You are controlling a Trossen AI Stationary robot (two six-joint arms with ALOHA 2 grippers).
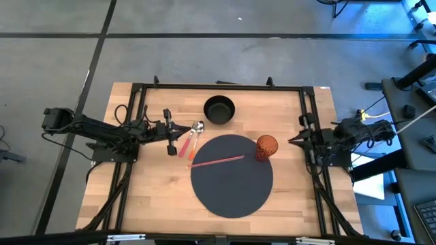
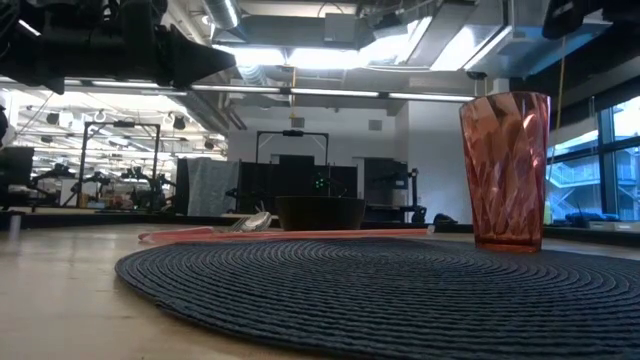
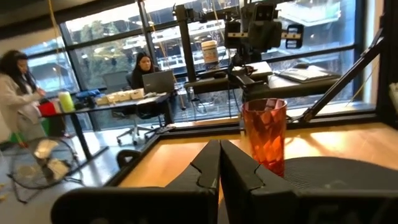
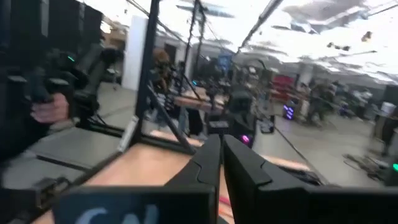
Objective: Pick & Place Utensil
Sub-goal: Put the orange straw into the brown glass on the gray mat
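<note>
Utensil: metal spoon with a red handle (image 1: 191,139) lies on the wooden worktop (image 1: 157,197), beside round dark woven mat (image 1: 231,175)
Left hand (image 1: 187,129): fingers together, well above the worktop
Right hand (image 1: 291,141): fingers together, near red faceted plastic cup (image 1: 266,146)

Low view: spoon (image 2: 252,221) shows only as a small glint behind the far rim of the mat (image 2: 400,285), shape unreadable. Red straw-like utensil (image 2: 290,235) is a thin line, ends hard to tell. Mat cut off at 6 and 3 o'clock picture edges. Bowl (image 2: 320,212) base hidden by the mat's rim.

Left wrist view: cup (image 3: 265,134) base hidden behind the closed fingers (image 3: 239,171); people in the room too far to read detail.

Right wrist view: heavily blurred, table contents unreadable beyond the closed fingers (image 4: 208,165).

High view: red-handled item (image 1: 184,144) beside spoon (image 1: 197,129) is a second spoon.
</note>
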